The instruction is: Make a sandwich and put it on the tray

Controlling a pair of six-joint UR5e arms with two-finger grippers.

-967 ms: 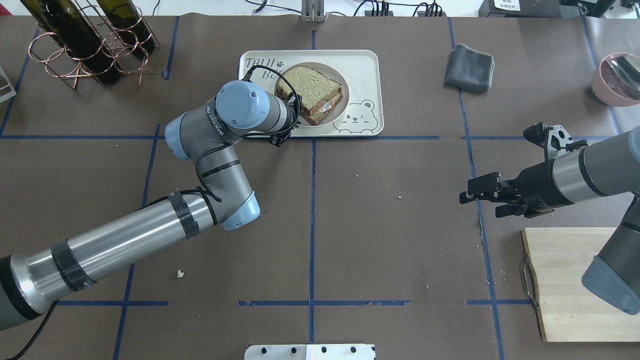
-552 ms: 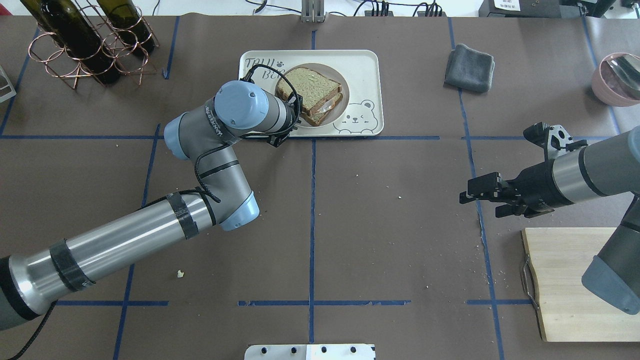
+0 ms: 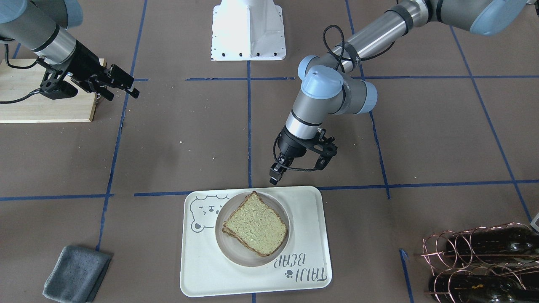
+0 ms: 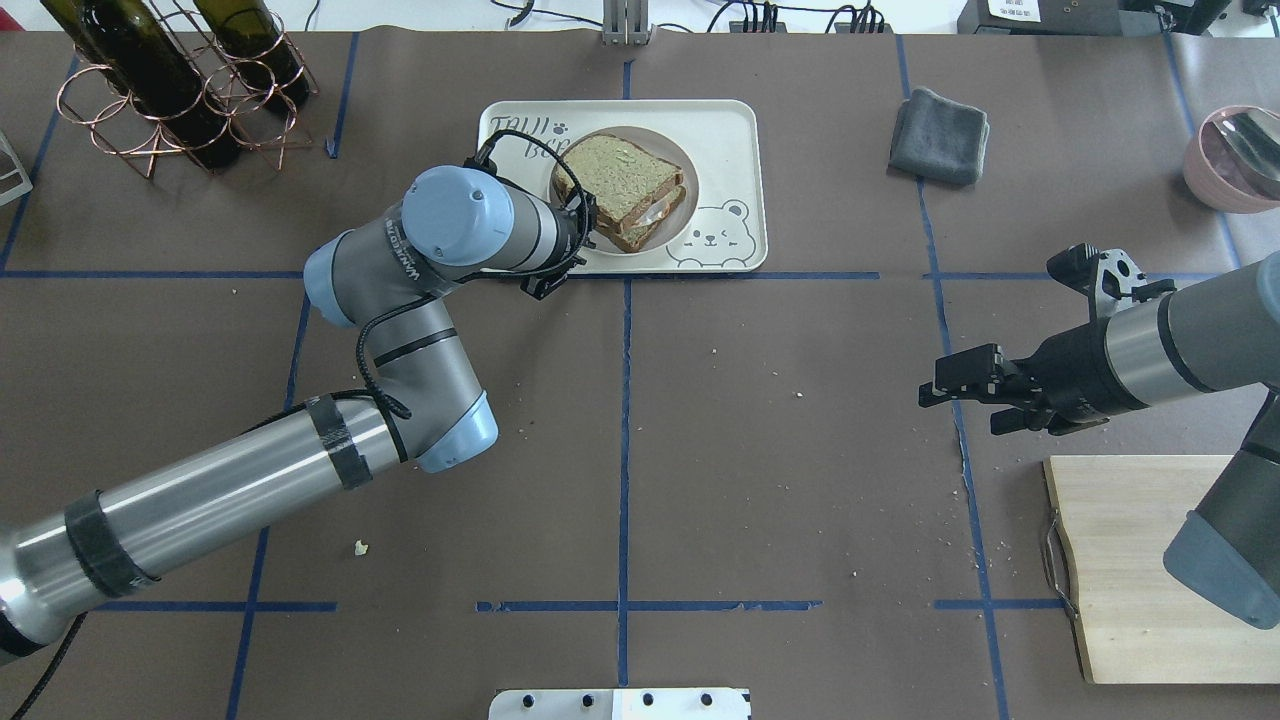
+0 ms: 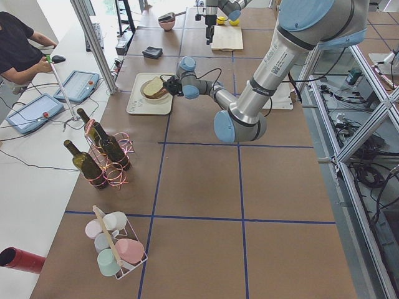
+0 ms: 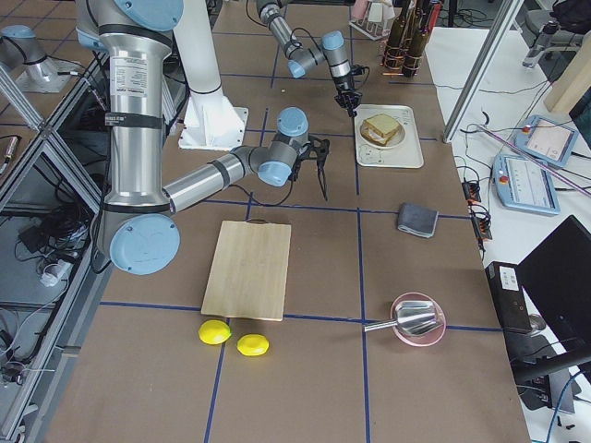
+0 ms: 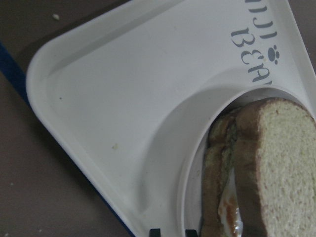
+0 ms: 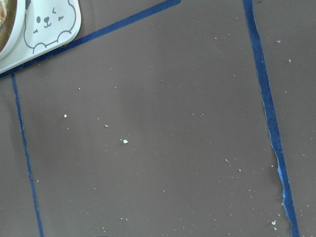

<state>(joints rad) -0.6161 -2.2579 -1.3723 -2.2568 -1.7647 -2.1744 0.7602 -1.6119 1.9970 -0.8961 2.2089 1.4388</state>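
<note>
The sandwich (image 4: 620,190), two speckled bread slices with dark crust and white egg (image 7: 229,212) showing between them, lies on a round whitish plate (image 3: 229,252). The plate stands on the cream tray (image 4: 725,130) with the bear drawing. My left gripper (image 3: 273,179) hangs just above the tray's near edge, beside the plate and touching nothing. Its tips show a narrow gap in the left wrist view. My right gripper (image 4: 935,392) is open and empty, far to the right over bare table.
A grey cloth (image 4: 940,135) lies right of the tray. A wooden cutting board (image 4: 1150,570) is at the front right under my right arm. A wire rack with wine bottles (image 4: 170,90) stands at back left, and a pink bowl (image 4: 1235,155) at back right.
My left arm has risen a little and shifted slightly to the left, still beside the plate. The sandwich, plate and right arm have not moved.
</note>
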